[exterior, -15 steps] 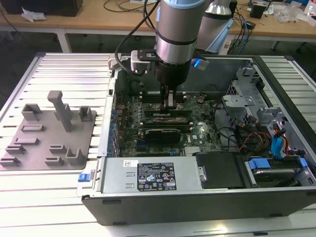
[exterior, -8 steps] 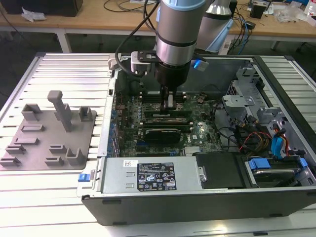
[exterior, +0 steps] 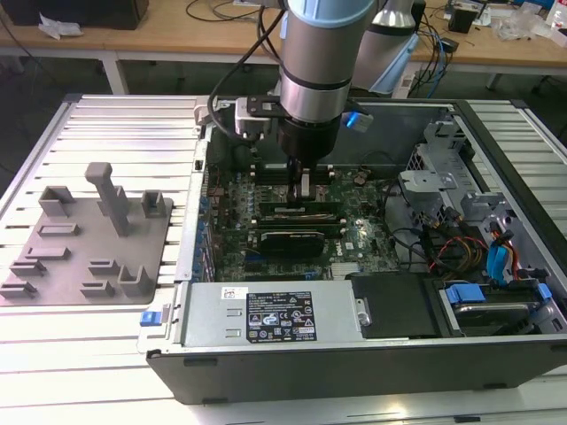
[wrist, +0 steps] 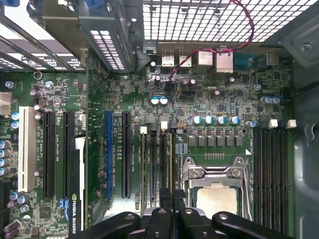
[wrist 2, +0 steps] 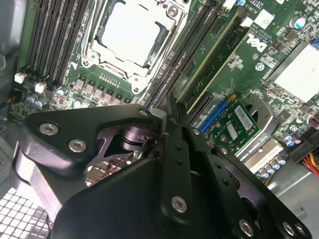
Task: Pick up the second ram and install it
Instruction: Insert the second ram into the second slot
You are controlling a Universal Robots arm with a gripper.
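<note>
Hanging inside open computer case (exterior: pixel 399 365), jaws closed above motherboard (wrist: pixel 214 99)

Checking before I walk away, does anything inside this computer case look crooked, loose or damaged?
Nothing stands out. The hand hangs over the memory slots beside the CPU socket; nothing looks askew or broken.

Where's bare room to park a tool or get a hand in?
Free: the slatted table beyond the grey holder tray, the strip nearer than that tray, and the slats on the exterior view's right of the case. Crowded: inside the case, where the gripper hangs over the memory slots and cables fill the drive end.
</note>
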